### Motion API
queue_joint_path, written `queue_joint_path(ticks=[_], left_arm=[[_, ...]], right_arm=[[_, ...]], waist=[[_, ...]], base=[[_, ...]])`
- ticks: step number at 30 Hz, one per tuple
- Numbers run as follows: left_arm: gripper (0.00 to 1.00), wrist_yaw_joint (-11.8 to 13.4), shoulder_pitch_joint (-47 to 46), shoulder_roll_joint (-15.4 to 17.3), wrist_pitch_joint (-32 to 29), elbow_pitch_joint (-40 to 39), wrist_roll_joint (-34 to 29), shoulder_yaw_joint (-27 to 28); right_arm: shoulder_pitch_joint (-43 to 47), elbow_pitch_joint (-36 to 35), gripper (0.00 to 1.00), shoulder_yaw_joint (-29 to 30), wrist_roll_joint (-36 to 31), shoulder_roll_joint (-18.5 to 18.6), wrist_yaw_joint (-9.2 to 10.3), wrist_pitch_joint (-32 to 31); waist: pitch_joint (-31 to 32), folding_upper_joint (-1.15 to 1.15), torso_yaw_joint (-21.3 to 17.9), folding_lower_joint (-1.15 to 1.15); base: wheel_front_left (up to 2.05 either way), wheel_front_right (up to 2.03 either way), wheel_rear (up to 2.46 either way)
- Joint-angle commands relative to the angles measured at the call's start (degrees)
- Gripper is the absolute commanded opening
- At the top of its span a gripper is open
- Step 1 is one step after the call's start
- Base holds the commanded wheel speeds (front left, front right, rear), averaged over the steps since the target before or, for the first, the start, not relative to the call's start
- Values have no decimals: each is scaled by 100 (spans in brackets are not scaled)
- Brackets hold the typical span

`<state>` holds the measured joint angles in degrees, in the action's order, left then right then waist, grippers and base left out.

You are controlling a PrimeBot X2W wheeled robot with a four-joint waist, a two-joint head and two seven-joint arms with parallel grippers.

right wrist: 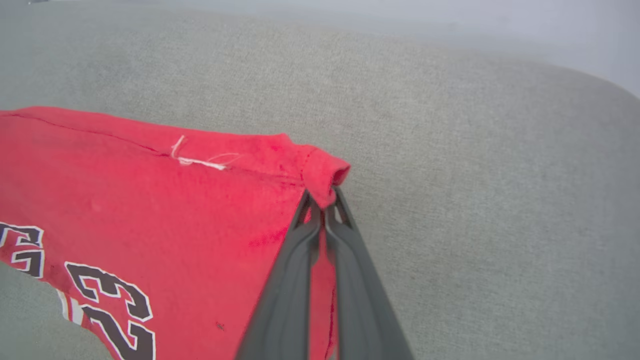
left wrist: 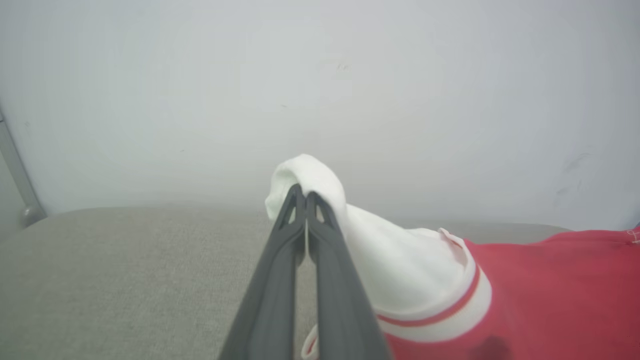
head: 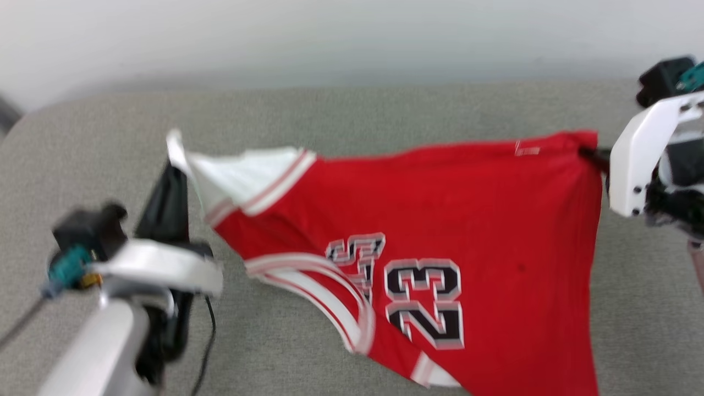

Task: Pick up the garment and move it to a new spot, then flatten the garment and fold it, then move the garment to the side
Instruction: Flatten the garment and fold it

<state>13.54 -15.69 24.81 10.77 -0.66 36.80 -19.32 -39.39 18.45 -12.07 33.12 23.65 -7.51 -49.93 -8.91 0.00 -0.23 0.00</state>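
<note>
The garment (head: pixel 440 220), a red jersey with white sleeves, striped trim and a black-and-white 23, hangs stretched between my two grippers above the grey cushioned surface. My left gripper (head: pixel 175 165) is shut on the tip of a white sleeve (left wrist: pixel 310 175), with cloth folded over the closed fingertips (left wrist: pixel 295 200). Over at the jersey's other end, my right gripper (head: pixel 597 155) is shut on a red hem corner (right wrist: pixel 322 172). The lower part of the jersey sags toward the head view's bottom edge, and the number print (right wrist: pixel 110 300) faces up.
The grey fabric surface (head: pixel 385 121) spreads under the garment, its rounded left corner at the head view's far left. A pale wall (left wrist: pixel 320 75) rises right behind its back edge. A black cable (head: pixel 210 330) dangles by my left forearm.
</note>
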Motion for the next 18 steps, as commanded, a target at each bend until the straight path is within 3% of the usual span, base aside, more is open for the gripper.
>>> queue_joint_path(ticks=[1, 8, 12, 18], left_arm=[[0, -82, -301, 80, -46, 24, -46, 46], [0, -484, -2095, 293, -437, 516, -191, 42], [0, -652, -3224, 185, -479, 1005, -289, 16], [0, -863, -4984, 215, -360, 1933, -536, 77]], right_arm=[[-158, -65, 0, 53, -72, 18, 4, 109], [-936, -127, 0, 382, -309, 20, 4, 622], [-1574, -65, 0, 586, -452, 93, 4, 973], [-2674, 154, 0, 948, -536, -99, 4, 1388]], waist=[[192, 0, -86, 0], [116, 0, -225, 0], [-190, 0, -241, 0], [-889, 0, -396, 0]], base=[[0, 0, 0], [0, 0, 0], [0, 0, 0], [0, 0, 0]])
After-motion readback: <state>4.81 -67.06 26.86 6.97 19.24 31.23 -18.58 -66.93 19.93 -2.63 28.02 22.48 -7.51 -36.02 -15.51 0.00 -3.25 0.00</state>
